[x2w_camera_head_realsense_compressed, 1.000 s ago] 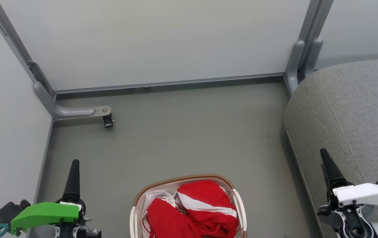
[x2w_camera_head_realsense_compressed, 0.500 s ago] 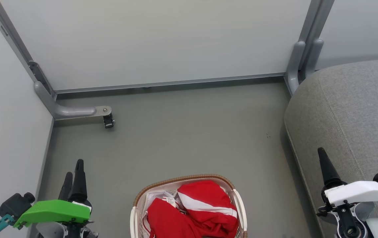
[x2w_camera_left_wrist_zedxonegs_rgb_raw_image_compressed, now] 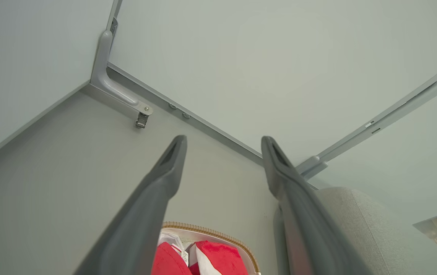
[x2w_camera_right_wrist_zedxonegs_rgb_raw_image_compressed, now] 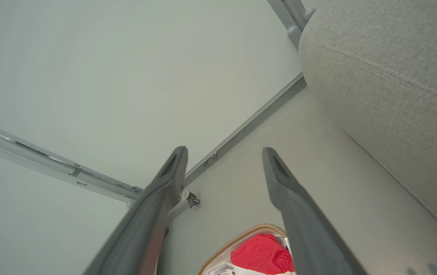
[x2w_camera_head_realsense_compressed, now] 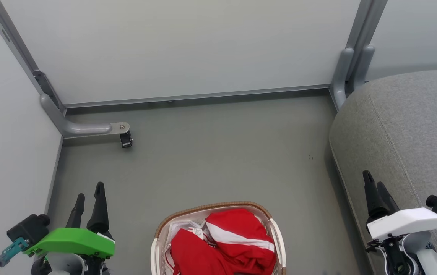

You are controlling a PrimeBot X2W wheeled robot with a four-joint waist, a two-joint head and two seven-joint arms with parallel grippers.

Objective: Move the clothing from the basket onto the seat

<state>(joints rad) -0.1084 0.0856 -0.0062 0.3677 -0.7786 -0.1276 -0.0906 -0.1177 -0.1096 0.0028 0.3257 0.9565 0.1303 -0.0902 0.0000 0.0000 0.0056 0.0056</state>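
Bright red clothing (x2w_camera_head_realsense_compressed: 224,244) with white stripes lies heaped in the white basket (x2w_camera_head_realsense_compressed: 213,206) with a brown rim, at the bottom centre of the head view. The grey seat (x2w_camera_head_realsense_compressed: 413,130) fills the right side. My left gripper (x2w_camera_head_realsense_compressed: 90,190) stands open to the left of the basket, above the floor, with nothing between its fingers. My right gripper (x2w_camera_head_realsense_compressed: 372,179) stands open to the right of the basket, in front of the seat's edge, also empty. The left wrist view shows the clothing (x2w_camera_left_wrist_zedxonegs_rgb_raw_image_compressed: 212,259) and basket rim (x2w_camera_left_wrist_zedxonegs_rgb_raw_image_compressed: 203,228) below the open left gripper (x2w_camera_left_wrist_zedxonegs_rgb_raw_image_compressed: 223,142). The right wrist view shows the clothing (x2w_camera_right_wrist_zedxonegs_rgb_raw_image_compressed: 262,254) and the seat (x2w_camera_right_wrist_zedxonegs_rgb_raw_image_compressed: 390,72) past the open right gripper (x2w_camera_right_wrist_zedxonegs_rgb_raw_image_compressed: 224,152).
Grey floor (x2w_camera_head_realsense_compressed: 218,152) stretches between basket and pale partition walls (x2w_camera_head_realsense_compressed: 187,46). A grey bracket foot (x2w_camera_head_realsense_compressed: 88,129) with a small black caster sits at the back left. A grey post (x2w_camera_head_realsense_compressed: 350,65) stands at the seat's far corner.
Both wrists have rolled, so each gripper's two fingers now show apart. The left gripper has shifted slightly right, the right one slightly left. Basket and clothing are unmoved.
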